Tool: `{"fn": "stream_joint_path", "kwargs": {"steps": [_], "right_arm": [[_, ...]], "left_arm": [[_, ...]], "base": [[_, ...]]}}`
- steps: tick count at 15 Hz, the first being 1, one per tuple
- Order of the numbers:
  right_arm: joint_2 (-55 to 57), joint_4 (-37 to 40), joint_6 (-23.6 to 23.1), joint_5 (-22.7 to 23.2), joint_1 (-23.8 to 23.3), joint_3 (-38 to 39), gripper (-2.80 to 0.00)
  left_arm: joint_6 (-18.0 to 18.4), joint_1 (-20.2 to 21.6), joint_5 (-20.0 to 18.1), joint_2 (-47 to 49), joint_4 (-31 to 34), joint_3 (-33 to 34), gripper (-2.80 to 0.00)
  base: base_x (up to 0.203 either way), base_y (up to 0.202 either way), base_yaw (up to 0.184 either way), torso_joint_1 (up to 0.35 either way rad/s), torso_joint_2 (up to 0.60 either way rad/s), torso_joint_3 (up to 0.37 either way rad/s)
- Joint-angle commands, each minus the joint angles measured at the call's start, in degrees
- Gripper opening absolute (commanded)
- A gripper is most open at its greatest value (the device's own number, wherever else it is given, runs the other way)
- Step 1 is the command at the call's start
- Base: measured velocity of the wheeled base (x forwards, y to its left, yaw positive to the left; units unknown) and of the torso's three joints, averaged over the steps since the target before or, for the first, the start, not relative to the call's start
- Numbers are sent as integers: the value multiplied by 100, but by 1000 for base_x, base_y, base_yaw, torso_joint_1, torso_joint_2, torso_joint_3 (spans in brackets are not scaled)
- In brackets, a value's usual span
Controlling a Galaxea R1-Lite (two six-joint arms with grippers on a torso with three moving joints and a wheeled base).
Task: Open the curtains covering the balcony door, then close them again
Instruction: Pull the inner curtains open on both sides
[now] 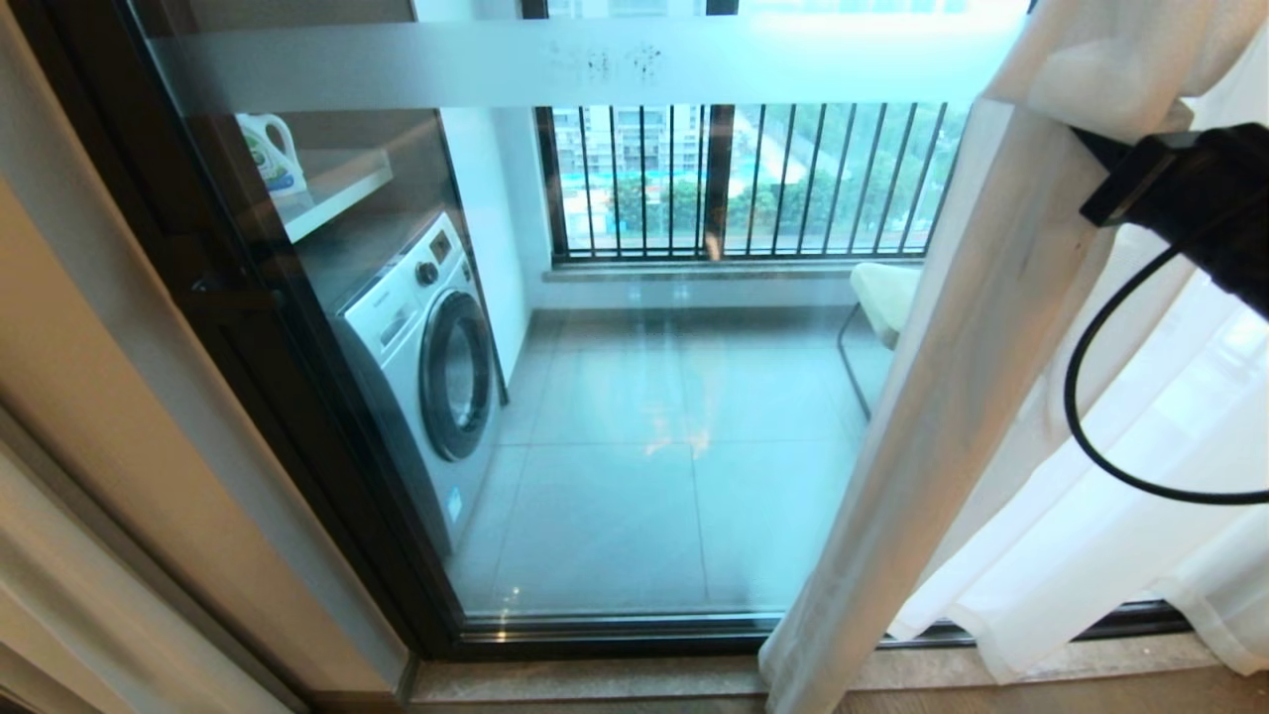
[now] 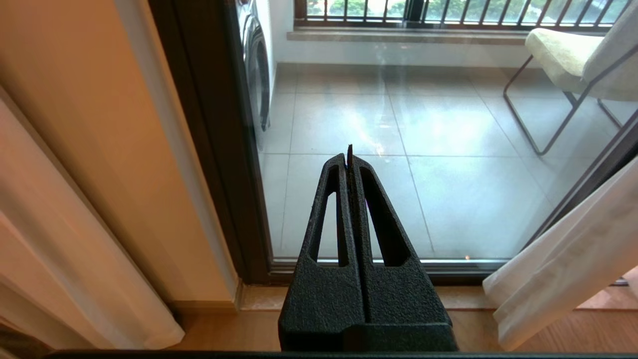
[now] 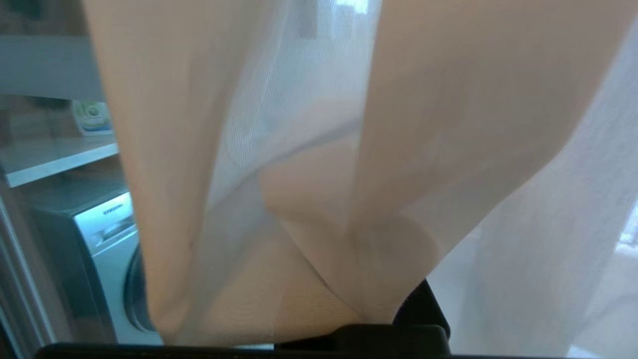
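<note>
Quick headcount: one washing machine [image 1: 421,347] at left behind the glass, one detergent jug [image 1: 270,151] on the single shelf [image 1: 332,188] upper left, one chair [image 1: 882,293] mid-right, one railing [image 1: 753,178] along the top. One sheer curtain panel [image 1: 981,397] on the right, one glass balcony door [image 1: 615,426].

Daylit tiled balcony floor [image 1: 634,476], washing machine [image 1: 426,367]

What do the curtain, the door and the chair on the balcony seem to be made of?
The curtain looks like thin sheer white fabric: light passes through its soft folds. The door seems clear glass with a frosted band, in a dark frame, probably metal. The chair appears to have a pale cloth cushion on thin dark legs, likely metal.
</note>
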Motion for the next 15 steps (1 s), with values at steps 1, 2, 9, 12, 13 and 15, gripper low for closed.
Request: {"fn": "stream_joint_path", "kwargs": {"steps": [1, 2, 9, 12, 13, 15], "right_arm": [[2, -22, 61, 5, -6, 4, -280], [2, -22, 101, 5, -6, -5, -280], [81, -291, 95, -4, -15, 22, -280], [81, -303, 95, -12, -24, 13, -280], [72, -304, 94, -12, -24, 13, -280], [72, -323, 86, -12, -24, 1, -280]], "left_arm": [[-3, 4, 2, -2, -1, 1, -280], [-3, 4, 2, -2, -1, 1, -280], [-3, 4, 2, -2, -1, 1, -280], [-3, 4, 2, -2, -1, 1, -280], [-3, 4, 2, -2, -1, 1, -280], [-3, 4, 2, -2, -1, 1, -280]], "base": [[-1, -156, 6, 7, 4, 1], [0, -179, 5, 0, 2, 0], [0, -189, 2, 1, 3, 3], [0, -189, 3, 3, 1, 0], [0, -185, 7, 5, 2, -4], [0, -189, 1, 2, 2, 2]]}}
